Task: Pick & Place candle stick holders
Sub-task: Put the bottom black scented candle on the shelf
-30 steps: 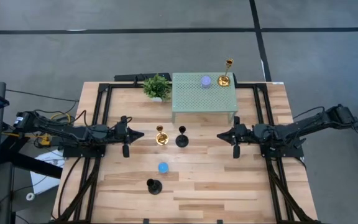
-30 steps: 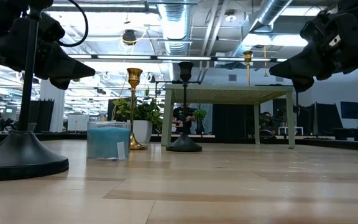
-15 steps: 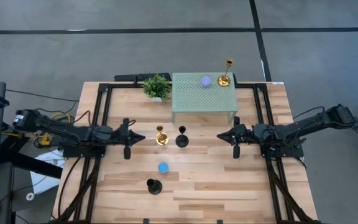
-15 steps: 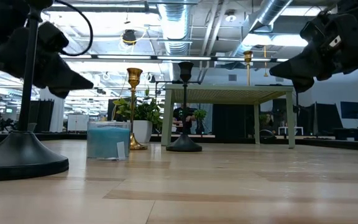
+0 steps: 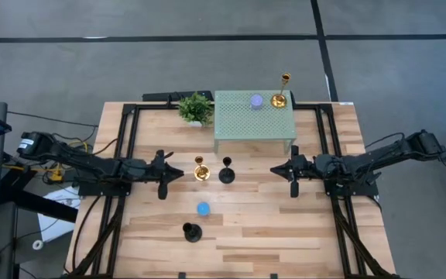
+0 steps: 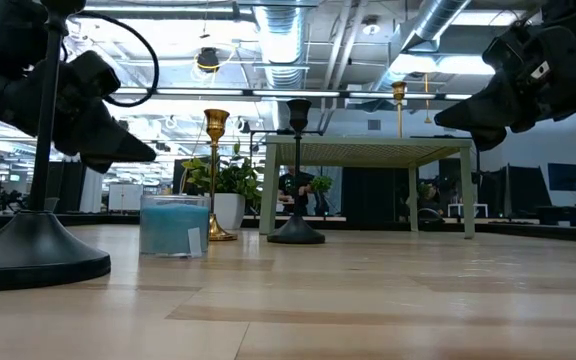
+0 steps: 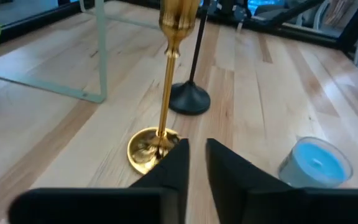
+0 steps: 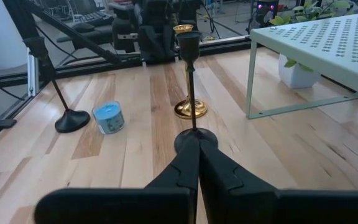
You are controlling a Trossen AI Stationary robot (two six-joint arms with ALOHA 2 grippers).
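A gold stemmed holder (image 5: pixel 200 171) and a black stemmed holder (image 5: pixel 226 174) stand upright on their round bases at mid-table. A low blue holder (image 5: pixel 203 208) and a second black stemmed holder (image 5: pixel 191 232) stand nearer the front. A purple holder (image 5: pixel 256 101) and a second gold holder (image 5: pixel 280 97) stand on the small green table (image 5: pixel 238 128). My left gripper (image 5: pixel 178 172) hovers just left of the gold holder (image 7: pixel 160 99), its fingers a narrow gap apart (image 7: pixel 197 155) and empty. My right gripper (image 5: pixel 273 169) is shut and empty, right of the black holder (image 8: pixel 191 93).
A small green plant (image 5: pixel 196 108) in a white pot stands at the back, left of the green table. The wooden tabletop (image 5: pixel 285 225) is bare at the front right. Black frame rails (image 5: pixel 122 139) run along both sides.
My left gripper has sunk a little with its tip pointing lower. No holder has moved.
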